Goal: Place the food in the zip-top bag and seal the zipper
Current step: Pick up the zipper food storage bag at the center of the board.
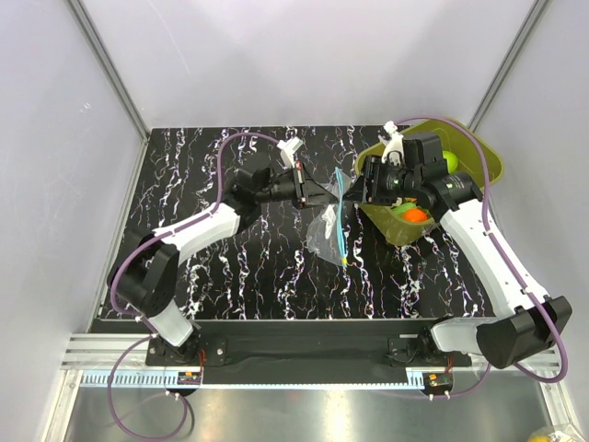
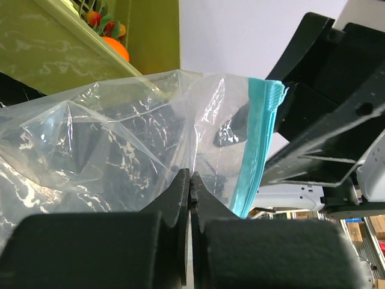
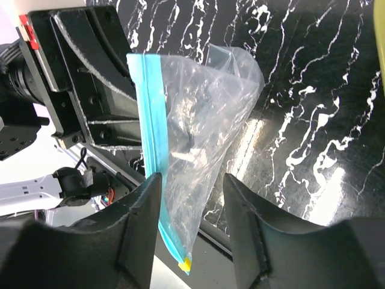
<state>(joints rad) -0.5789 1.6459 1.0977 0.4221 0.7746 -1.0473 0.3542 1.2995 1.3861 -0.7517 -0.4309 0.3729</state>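
Left gripper [image 2: 190, 180] clenched on zip-top bag [image 2: 120, 138]. Right gripper [image 3: 192, 183] unclenched, jaws astride zipper [image 3: 151, 120]. Pinch opposite lip, spread mouth wide; bag seems empty.

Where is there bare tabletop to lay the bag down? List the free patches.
Free: the table in front of the bag, between the two arm bases; the back left corner behind the left arm. Crowded: centre right, where the left gripper and right gripper meet at the bag beside the green tub.
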